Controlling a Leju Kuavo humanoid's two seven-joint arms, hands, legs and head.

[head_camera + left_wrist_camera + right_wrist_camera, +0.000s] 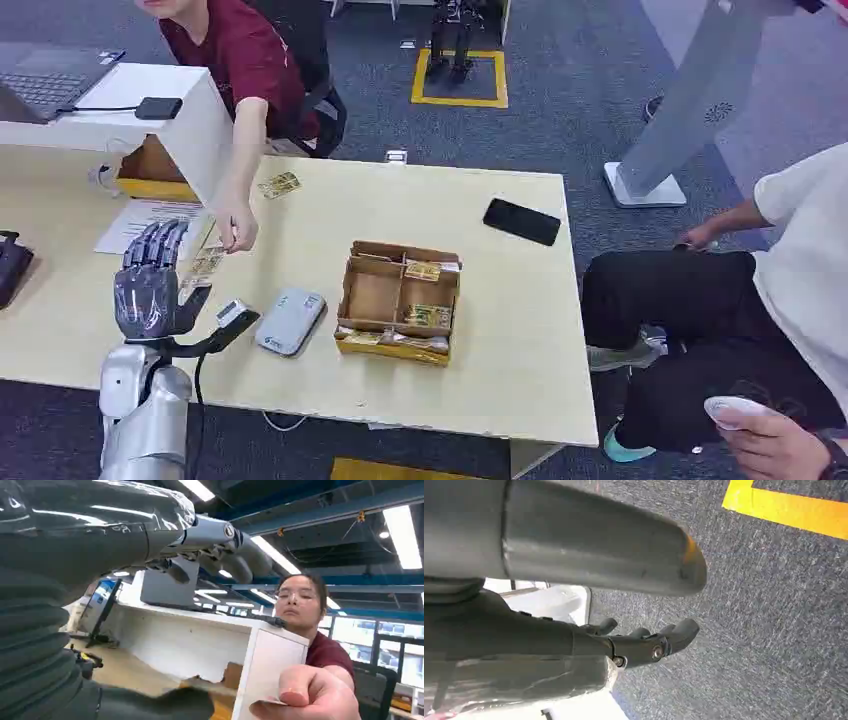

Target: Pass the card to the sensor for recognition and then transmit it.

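Left hand (150, 285) raised over the table (500, 370), fingers upright, not yet gripping the card (205, 265). A person's hand (235, 228) grips the far end: handover step. Judgement: close the fingers on the card they offer, no pulling. Sensor (290, 320) lies just beside. Right hand (644, 642) hangs over carpet, fingers loosely curled, holding nothing.
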